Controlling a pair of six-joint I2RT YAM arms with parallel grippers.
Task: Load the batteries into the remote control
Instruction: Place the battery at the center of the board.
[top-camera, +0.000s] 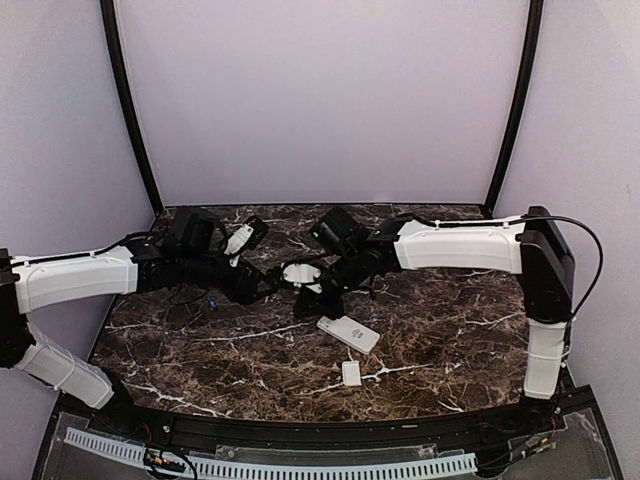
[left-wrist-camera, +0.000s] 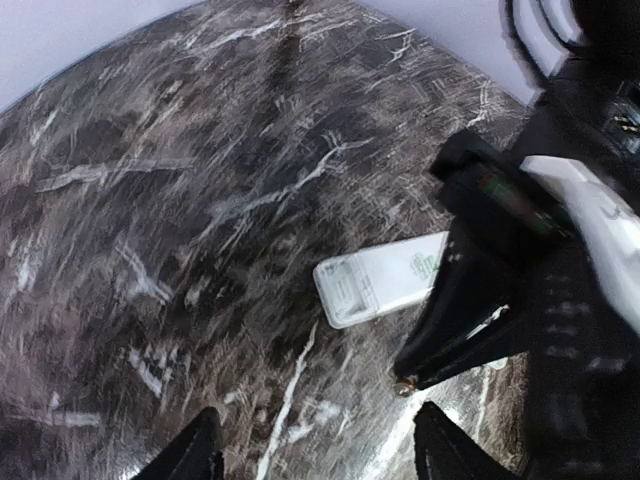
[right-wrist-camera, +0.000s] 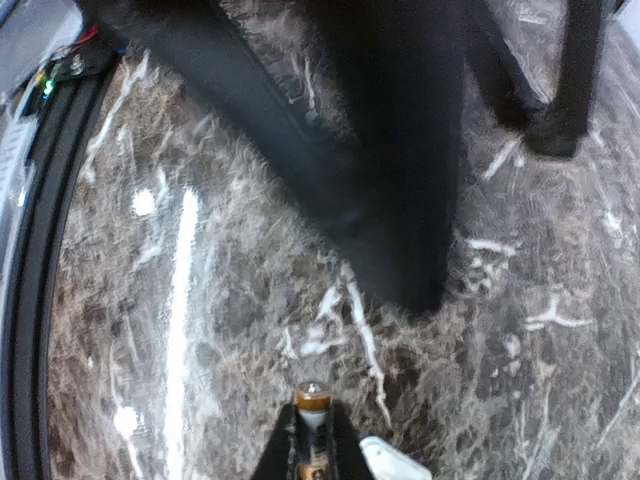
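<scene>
The white remote control (top-camera: 348, 333) lies flat on the marble table, right of centre. It also shows in the left wrist view (left-wrist-camera: 385, 280), with an open recess at its near end. My right gripper (top-camera: 308, 303) hangs just left of the remote and is shut on a pale tan battery (right-wrist-camera: 312, 402), whose metal tip sticks out past the fingers. That tip also shows in the left wrist view (left-wrist-camera: 403, 385). My left gripper (top-camera: 274, 281) is open and empty, close beside the right one, with its fingertips (left-wrist-camera: 190, 455) spread wide above the table. A small bluish speck (top-camera: 212, 300) under the left arm may be the other battery.
A small flat white cover (top-camera: 351, 373) lies near the front, below the remote. The left arm (right-wrist-camera: 400, 150) ends close to the left of the right gripper. A black rail (top-camera: 300, 430) runs along the table's front edge. Grey walls stand at the back and both sides.
</scene>
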